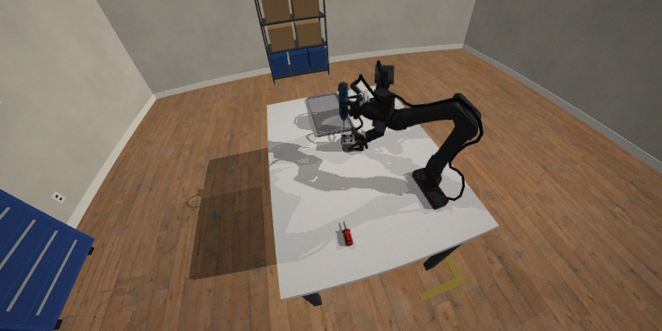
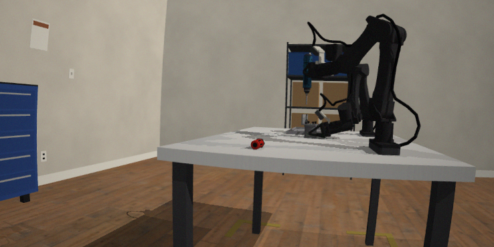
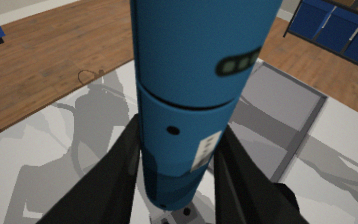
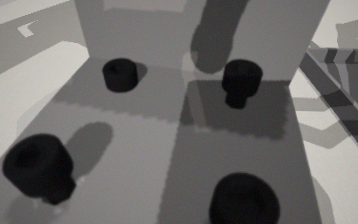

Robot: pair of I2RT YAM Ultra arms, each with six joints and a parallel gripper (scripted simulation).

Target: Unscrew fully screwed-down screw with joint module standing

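Note:
My left gripper [image 3: 179, 123] is shut on the electric screwdriver [image 1: 343, 99], a dark blue barrel held upright. Its bit [image 2: 306, 100] hangs in the air above the joint module [image 1: 348, 145], apart from it. The module stands on the table, and my right gripper [image 2: 320, 128] is low beside it and shut on it. The right wrist view shows the grey bracket [image 4: 180, 150] from close up with four black screws. The far left screw [image 4: 120, 74] sits lowest. The far right one [image 4: 241, 80] and the near left one [image 4: 39, 167] stand raised. The near right one [image 4: 244, 197] is cut off.
A red-handled hand tool [image 1: 346, 237] lies near the table's front edge, also in the exterior view [image 2: 256, 144]. A flat grey tray [image 1: 326, 113] lies behind the module. The left arm's base [image 1: 431, 189] stands at the table's right side.

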